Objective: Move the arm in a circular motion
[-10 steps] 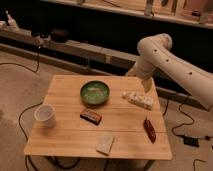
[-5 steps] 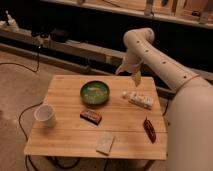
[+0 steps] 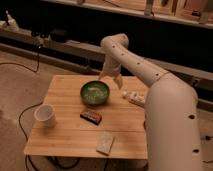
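The big glossy white arm point(image 3: 150, 85) reaches in from the lower right, bends at an elbow over the table's far edge and points down. Its pale tapering gripper point(image 3: 118, 80) hangs just right of the green bowl point(image 3: 95, 93), well above the wooden table point(image 3: 65, 135).
On the table stand a white cup point(image 3: 44, 114) at the left, a dark red-brown bar point(image 3: 91, 116) in the middle, a pale packet point(image 3: 105, 143) near the front edge and a white packet point(image 3: 134, 98) by the arm. Cables lie on the floor at the left. A dark shelf runs behind.
The arm has swung left and closer across the table; its elbow moved from right of the table to over the far edge, and the near segment now fills the right side of the view.
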Controlling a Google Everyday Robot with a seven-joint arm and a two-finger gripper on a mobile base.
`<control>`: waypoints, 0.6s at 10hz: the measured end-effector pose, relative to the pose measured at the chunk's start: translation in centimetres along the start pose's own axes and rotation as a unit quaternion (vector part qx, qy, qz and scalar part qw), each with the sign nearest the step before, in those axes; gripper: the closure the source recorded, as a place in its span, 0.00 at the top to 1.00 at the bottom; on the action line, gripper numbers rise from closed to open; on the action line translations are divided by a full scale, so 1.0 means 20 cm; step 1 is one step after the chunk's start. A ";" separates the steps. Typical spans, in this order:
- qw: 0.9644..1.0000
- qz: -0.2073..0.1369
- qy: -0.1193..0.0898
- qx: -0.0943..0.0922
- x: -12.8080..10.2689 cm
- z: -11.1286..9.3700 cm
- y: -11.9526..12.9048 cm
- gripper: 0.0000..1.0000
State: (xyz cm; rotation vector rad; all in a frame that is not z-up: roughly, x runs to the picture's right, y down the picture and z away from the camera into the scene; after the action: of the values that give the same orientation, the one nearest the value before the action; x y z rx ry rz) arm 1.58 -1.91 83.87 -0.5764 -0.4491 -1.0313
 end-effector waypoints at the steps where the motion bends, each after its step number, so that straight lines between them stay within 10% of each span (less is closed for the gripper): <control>1: 1.000 -0.030 0.007 0.005 -0.10 0.01 -0.07 0.80; 4: 0.998 -0.051 0.030 0.019 -0.44 0.03 -0.06 0.80; 6: 0.999 0.014 0.027 0.024 -0.54 0.02 0.12 0.80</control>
State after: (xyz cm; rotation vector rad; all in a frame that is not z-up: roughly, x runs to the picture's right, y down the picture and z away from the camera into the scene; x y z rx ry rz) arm -1.03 6.45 77.17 -0.5095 -0.4160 -1.0053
